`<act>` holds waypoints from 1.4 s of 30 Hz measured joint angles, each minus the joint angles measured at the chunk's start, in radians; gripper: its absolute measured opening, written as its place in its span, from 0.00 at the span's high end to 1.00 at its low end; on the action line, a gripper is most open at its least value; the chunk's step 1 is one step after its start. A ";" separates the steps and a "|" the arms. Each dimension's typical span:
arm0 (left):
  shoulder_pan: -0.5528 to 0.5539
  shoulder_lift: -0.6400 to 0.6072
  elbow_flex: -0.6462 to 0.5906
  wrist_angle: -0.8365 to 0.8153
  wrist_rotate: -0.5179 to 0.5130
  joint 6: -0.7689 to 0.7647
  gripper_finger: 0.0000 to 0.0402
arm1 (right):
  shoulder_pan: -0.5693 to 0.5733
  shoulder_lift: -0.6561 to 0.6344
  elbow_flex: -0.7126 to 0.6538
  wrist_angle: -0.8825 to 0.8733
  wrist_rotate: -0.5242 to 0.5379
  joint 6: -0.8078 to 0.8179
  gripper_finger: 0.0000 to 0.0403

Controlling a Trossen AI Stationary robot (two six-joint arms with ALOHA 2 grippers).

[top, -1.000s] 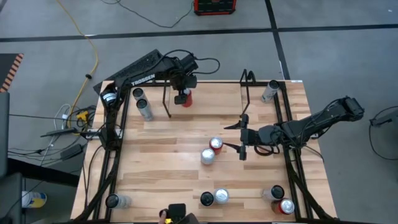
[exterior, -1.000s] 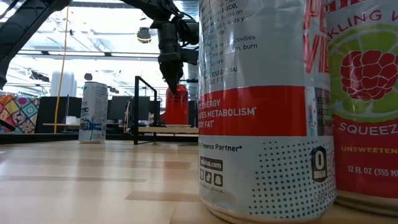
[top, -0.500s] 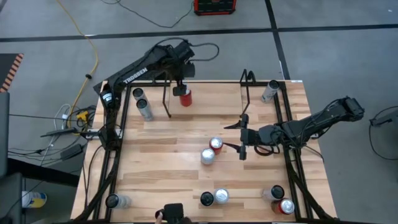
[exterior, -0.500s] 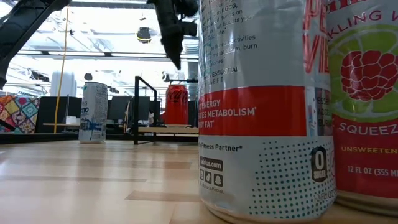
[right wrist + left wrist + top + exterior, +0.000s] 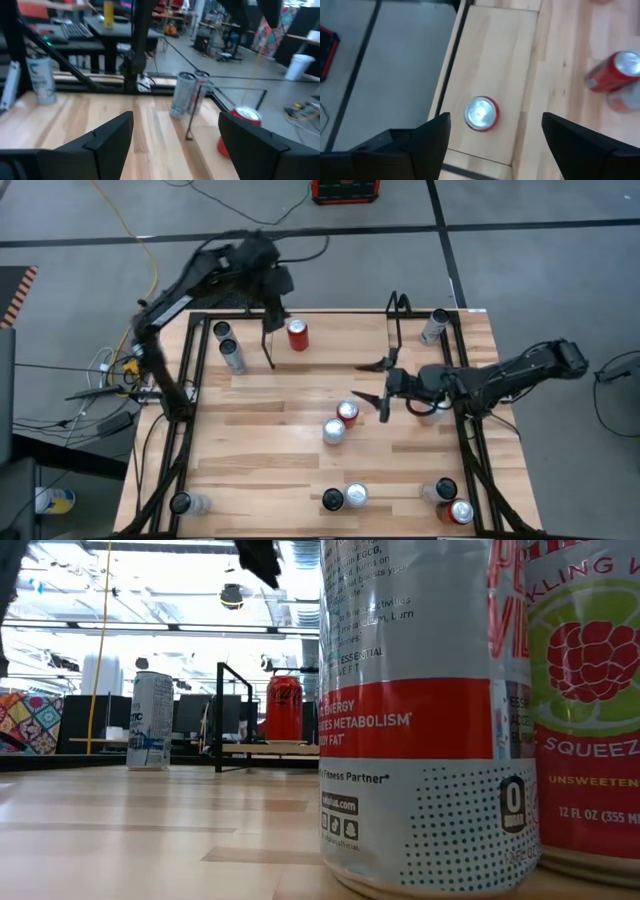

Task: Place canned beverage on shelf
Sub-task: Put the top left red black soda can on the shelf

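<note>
Standing upright on the shelf [image 5: 330,330] at the worktop's [image 5: 280,440] far edge, the red can [image 5: 297,334] is free of both arms; the low view shows it on the thin wooden board between the black wire end brackets, and the left wrist view looks straight down on its silver top [image 5: 481,113]. The left fingers [image 5: 268,308] hang above and just to the left of that can, spread apart and gripping nothing, with the can showing in the gap between them in the wrist view. The right fingers [image 5: 376,387] are also spread wide and empty, high over the middle of the worktop, pointing level toward its left side, above and past a red can [image 5: 347,413] and a silver can [image 5: 334,431] that stand close together there. Two silver cans [image 5: 228,348] stand near the far left corner, one [image 5: 434,326] at the far right corner, and more cans [image 5: 344,498] sit along the near edge.
</note>
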State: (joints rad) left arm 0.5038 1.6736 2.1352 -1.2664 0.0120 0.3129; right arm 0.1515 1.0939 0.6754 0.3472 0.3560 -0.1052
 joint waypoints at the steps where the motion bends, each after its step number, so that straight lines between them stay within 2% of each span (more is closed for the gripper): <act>1: -0.012 -0.051 -0.057 0.030 -0.002 -0.007 0.27 | -0.020 0.014 0.000 0.029 -0.024 0.000 0.20; 5: -0.072 -0.285 -0.338 0.211 -0.004 -0.053 0.30 | -0.089 0.097 0.046 0.071 -0.086 0.001 0.21; 12: -0.197 -0.672 -0.883 0.657 -0.003 -0.130 0.31 | -0.117 0.258 0.213 -0.029 -0.097 -0.004 0.21; 16: -0.225 -0.817 -1.140 0.836 -0.027 -0.151 0.31 | -0.154 0.356 0.293 -0.075 -0.098 -0.016 0.21; 19: -0.223 -0.887 -1.264 0.898 -0.057 -0.158 0.31 | -0.202 0.436 0.346 -0.079 -0.104 -0.042 0.21; 22: -0.215 -0.927 -1.339 0.940 -0.092 -0.151 0.31 | -0.267 0.510 0.409 -0.098 -0.198 -0.046 0.21; 25: -0.206 -0.934 -1.380 0.976 -0.077 -0.150 0.31 | -0.333 0.581 0.476 -0.151 -0.311 -0.019 0.21; 28: -0.207 -0.931 -1.403 0.996 -0.048 -0.146 0.31 | -0.384 0.638 0.541 -0.233 -0.337 0.008 0.23; 31: -0.210 -0.913 -1.404 0.982 -0.044 -0.148 0.31 | -0.423 0.677 0.611 -0.337 -0.342 0.019 0.29; 35: -0.218 -0.903 -1.404 0.963 -0.024 -0.169 0.31 | -0.458 0.697 0.683 -0.474 -0.342 0.020 0.44; 42: -0.245 -0.903 -1.404 0.957 0.004 -0.187 0.31 | -0.461 0.676 0.692 -0.516 -0.341 0.019 0.85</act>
State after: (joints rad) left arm 0.2585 0.7704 0.7307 -0.3096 0.0158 0.1264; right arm -0.3096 1.7699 1.3678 -0.1684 0.0147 -0.0860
